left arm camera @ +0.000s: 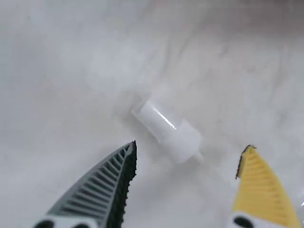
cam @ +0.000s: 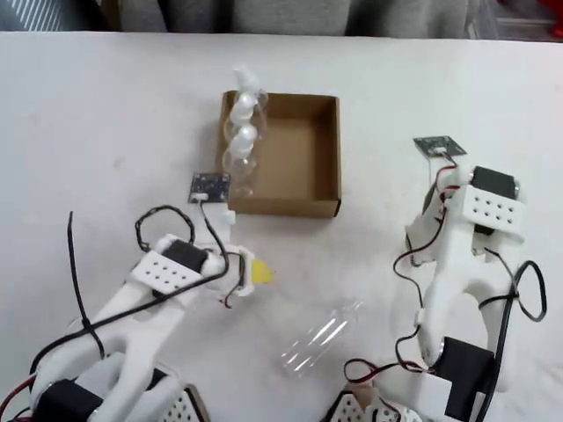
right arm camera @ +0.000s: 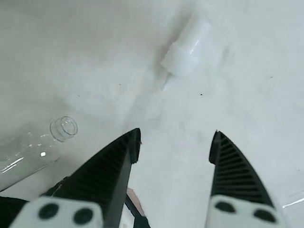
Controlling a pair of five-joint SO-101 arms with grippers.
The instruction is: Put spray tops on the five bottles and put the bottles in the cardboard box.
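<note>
A white spray top (left arm camera: 168, 130) lies on the table just beyond my left gripper (left arm camera: 190, 145), which is open, its grey and yellow fingers on either side of it. Past my open right gripper (right arm camera: 176, 133) lies a second white spray top (right arm camera: 186, 47). A clear bottle (cam: 321, 338) without a top lies on its side between the arms, and its open neck (right arm camera: 64, 128) is near the right gripper's black finger. The cardboard box (cam: 318, 198) stands at the table's middle. Capped bottles (cam: 242, 132) lie along its left wall.
The left arm (cam: 167, 268) reaches in from the lower left, its yellow finger (cam: 261, 272) pointing right. The right arm (cam: 466, 211) stands to the right of the box. Loose black and red cables hang beside both arms.
</note>
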